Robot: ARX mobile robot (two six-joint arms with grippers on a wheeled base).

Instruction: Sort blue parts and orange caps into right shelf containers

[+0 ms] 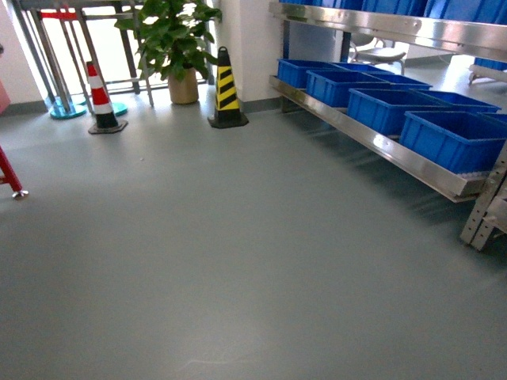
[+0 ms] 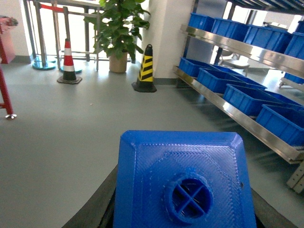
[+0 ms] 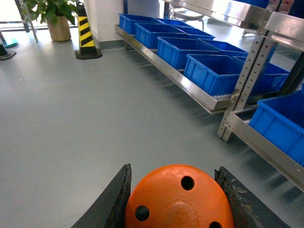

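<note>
In the left wrist view a blue part (image 2: 180, 175) with a round cross-ribbed stud fills the bottom of the frame. My left gripper (image 2: 183, 194) is shut on it, its dark fingers (image 2: 102, 204) pressed against both sides. In the right wrist view my right gripper (image 3: 173, 171) is shut on an orange cap (image 3: 178, 202), whose holed rounded top faces the camera. The shelf (image 1: 372, 138) runs along the right with several blue containers (image 1: 451, 138) on its lower level; they also show as the crates (image 2: 247, 97) and the crates (image 3: 213, 71). Neither gripper appears in the head view.
A yellow-black cone (image 1: 226, 91), a red-white cone (image 1: 101, 103) and a potted plant (image 1: 178, 47) stand at the back. A red leg (image 1: 9, 178) is at the left edge. The shelf's perforated upright (image 1: 483, 214) reaches the grey floor (image 1: 238, 253).
</note>
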